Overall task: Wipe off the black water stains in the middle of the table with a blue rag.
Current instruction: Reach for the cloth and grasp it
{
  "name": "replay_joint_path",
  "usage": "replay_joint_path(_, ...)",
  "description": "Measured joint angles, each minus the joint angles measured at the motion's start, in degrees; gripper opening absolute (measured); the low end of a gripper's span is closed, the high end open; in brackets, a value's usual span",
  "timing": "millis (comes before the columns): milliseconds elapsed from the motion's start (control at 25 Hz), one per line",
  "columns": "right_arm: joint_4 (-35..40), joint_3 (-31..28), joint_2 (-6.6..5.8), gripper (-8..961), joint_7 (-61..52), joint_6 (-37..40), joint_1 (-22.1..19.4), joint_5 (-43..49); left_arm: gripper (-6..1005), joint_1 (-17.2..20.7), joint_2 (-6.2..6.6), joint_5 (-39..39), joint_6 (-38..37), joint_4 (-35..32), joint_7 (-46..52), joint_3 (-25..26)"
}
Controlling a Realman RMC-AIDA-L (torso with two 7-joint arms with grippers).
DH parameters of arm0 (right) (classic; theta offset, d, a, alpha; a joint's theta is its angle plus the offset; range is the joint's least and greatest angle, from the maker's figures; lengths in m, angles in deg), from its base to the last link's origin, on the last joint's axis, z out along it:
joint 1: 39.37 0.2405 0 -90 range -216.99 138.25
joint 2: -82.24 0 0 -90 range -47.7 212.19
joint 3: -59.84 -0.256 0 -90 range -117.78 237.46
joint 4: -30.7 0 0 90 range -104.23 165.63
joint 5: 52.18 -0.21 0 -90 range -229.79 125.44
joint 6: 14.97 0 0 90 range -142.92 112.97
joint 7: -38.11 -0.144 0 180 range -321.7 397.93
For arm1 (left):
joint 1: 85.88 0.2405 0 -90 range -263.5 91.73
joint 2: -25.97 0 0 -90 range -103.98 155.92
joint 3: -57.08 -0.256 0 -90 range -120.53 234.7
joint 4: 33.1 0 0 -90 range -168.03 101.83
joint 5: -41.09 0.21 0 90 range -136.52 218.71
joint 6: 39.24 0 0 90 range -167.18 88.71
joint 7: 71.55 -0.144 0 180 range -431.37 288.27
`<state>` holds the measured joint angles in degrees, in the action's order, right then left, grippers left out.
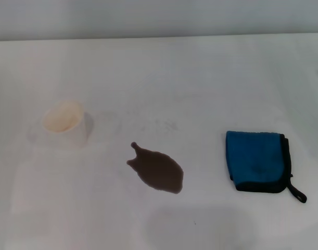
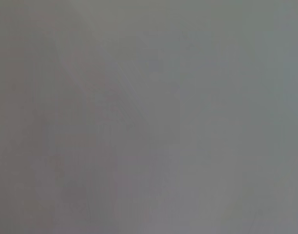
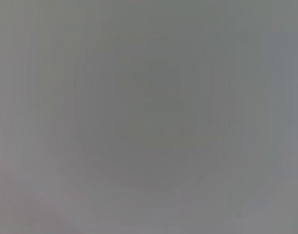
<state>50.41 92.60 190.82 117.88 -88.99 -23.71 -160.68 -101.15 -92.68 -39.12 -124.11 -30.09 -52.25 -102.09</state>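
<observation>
The black water stains (image 1: 159,171) form one dark teardrop puddle with a small narrow tail, lying in the middle of the white table (image 1: 211,78). To its right lies the blue rag (image 1: 257,160), folded roughly square, with black edging and a short black loop tab at its near right corner. Rag and puddle are apart, with bare tabletop between them. Neither gripper shows in the head view. Both wrist views show only a plain grey surface with no fingers and no objects.
A white paper cup (image 1: 65,124) stands upright at the left of the table, its mouth facing up. The table's far edge (image 1: 159,36) runs along the top of the head view.
</observation>
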Motion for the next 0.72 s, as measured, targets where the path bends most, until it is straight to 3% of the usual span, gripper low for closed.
replay_joint_path(160,2.7,0.2,-5.05,420,-15.0,-3.5,2.5,10.8,875,-1.4,0.00,-0.1,0.4,0.3,0.0,0.0)
replay_joint_path(280,8.5,0.2,-6.87,420,-22.0,-8.5,3.9,18.1,875,-2.5,0.00,-0.1,0.7,1.0,-0.1,0.0)
replay_joint_path(400,17.2,0.2,-7.19,421,-27.2,-14.0,4.7,23.7,876,-3.4,0.03,-0.1,1.0,1.3,-0.1,-0.1)
replay_joint_path(520,26.2,0.4,-6.62,421,-31.8,-19.9,5.9,29.8,876,-4.4,0.07,-0.1,1.1,1.7,-0.1,-0.2)
replay_joint_path(600,31.7,1.1,-5.84,420,-34.4,-22.5,6.8,33.9,876,-4.9,0.08,-0.1,1.1,1.8,-0.1,-0.1)
replay_joint_path(720,41.8,4.0,-3.46,420,-38.2,-24.0,7.9,42.4,876,-5.7,0.09,-0.1,1.1,2.4,-0.1,0.0)
